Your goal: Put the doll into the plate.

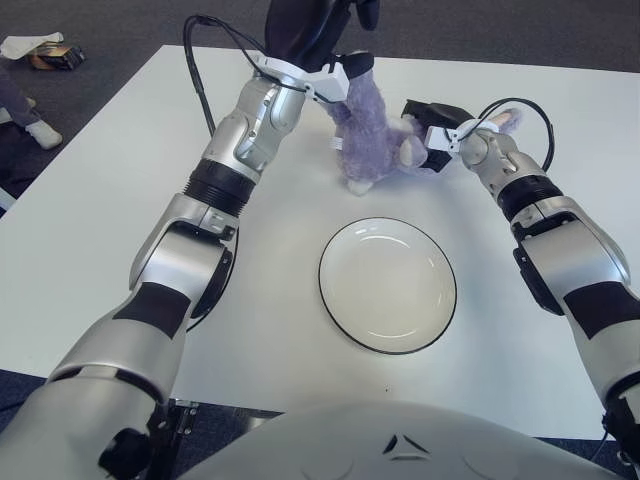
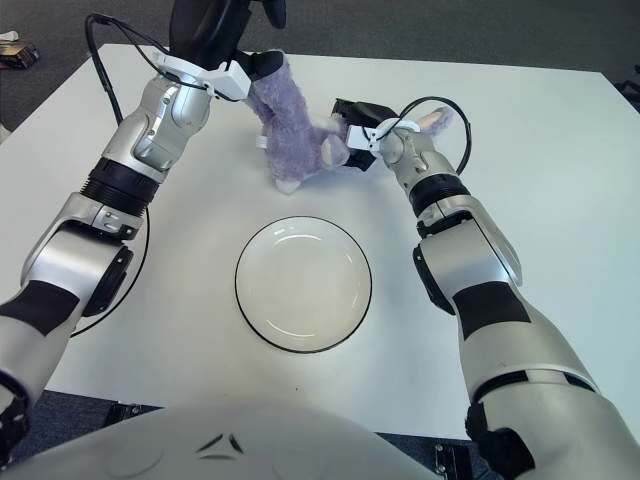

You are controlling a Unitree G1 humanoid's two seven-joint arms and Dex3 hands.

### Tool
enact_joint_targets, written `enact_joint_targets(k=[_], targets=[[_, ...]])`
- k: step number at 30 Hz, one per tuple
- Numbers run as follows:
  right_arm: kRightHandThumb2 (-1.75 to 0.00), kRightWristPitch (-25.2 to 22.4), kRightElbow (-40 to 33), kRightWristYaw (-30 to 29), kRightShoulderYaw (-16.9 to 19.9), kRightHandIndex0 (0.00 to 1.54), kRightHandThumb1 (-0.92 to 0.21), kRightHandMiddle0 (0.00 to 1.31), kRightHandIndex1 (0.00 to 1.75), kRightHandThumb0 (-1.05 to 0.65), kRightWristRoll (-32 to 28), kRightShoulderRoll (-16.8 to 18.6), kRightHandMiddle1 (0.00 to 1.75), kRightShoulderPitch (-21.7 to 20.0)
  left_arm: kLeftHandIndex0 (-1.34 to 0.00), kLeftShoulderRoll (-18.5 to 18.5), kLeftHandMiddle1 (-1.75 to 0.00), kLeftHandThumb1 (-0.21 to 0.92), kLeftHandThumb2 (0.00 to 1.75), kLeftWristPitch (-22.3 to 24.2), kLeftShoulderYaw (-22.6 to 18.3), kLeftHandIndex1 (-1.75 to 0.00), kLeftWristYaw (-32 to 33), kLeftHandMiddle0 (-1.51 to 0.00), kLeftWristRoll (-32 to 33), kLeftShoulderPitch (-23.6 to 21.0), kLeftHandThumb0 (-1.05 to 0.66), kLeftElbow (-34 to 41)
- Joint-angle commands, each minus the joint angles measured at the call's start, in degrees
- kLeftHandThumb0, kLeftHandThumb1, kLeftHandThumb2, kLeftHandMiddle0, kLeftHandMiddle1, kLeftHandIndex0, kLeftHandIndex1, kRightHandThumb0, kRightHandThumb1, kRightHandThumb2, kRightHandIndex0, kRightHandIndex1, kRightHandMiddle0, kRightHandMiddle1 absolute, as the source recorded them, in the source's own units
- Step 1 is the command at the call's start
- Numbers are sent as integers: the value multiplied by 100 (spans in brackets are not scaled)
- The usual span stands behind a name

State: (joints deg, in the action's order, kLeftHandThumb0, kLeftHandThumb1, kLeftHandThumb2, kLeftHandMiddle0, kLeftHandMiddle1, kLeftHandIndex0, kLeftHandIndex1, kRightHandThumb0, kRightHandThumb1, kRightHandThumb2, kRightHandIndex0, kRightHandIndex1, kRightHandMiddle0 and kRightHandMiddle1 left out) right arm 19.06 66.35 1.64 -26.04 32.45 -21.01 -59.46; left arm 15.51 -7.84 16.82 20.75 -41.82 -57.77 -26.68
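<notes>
A purple plush doll lies at the far middle of the white table, its feet up by my left hand. My left hand is above it, fingers closed and pointing up past the doll's feet. My right hand is against the doll's right side, at its head. The doll also shows in the right eye view. A white plate with a dark rim lies empty on the table, in front of the doll and nearer to me.
The white table extends to both sides of the plate. Black cables loop from both wrists above the tabletop. Some items lie on the dark floor beyond the table's far left corner.
</notes>
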Motion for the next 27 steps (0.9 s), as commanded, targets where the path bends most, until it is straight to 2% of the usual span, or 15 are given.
enact_joint_targets(k=[1, 6, 8, 11, 14, 17, 24, 27], targets=[[-152, -16, 47, -90, -49, 84, -9, 56, 157, 0, 114, -83, 175, 321, -74, 168, -175, 17, 150, -11, -204, -175, 46, -126, 95, -14, -55, 156], [-153, 102, -28, -490, -14, 82, -10, 55, 161, 0, 101, -106, 175, 497, -72, 577, -175, 19, 148, 42, -676, -175, -148, -121, 347, 380, -54, 747], [-153, 113, -31, -550, -19, 82, -10, 55, 162, 0, 102, -103, 175, 517, -71, 630, -175, 20, 146, 55, -747, -175, -199, -119, 380, 483, -53, 874], [-154, 318, -48, -812, -34, 82, -10, 56, 162, 0, 139, -172, 175, 594, -68, 764, -175, 24, 141, -81, -1088, -175, -132, -116, 662, 1014, -51, 1174], [-153, 528, -39, -955, -7, 82, -10, 56, 162, 0, 105, -218, 175, 631, -63, 759, -175, 30, 134, -209, -1253, -175, 49, -113, 794, 1269, -49, 1145], [-153, 683, -48, -1049, 52, 82, -10, 55, 162, 0, 44, -258, 175, 669, -57, 976, -175, 37, 125, -698, -1441, -175, 235, -112, 999, 1511, -46, 561], [-154, 819, -212, -1366, 210, 81, -10, 55, 163, 0, -2, -291, 175, 779, -46, 1046, -175, 51, 107, -1282, -1622, -175, 583, -106, 1234, 1647, -42, -228], [-154, 769, -801, -1359, 330, 82, -10, 55, 163, 0, -22, -415, 175, 879, -41, 919, -175, 58, 99, -1470, -1754, -175, 744, -104, 1484, 1748, -41, -636]])
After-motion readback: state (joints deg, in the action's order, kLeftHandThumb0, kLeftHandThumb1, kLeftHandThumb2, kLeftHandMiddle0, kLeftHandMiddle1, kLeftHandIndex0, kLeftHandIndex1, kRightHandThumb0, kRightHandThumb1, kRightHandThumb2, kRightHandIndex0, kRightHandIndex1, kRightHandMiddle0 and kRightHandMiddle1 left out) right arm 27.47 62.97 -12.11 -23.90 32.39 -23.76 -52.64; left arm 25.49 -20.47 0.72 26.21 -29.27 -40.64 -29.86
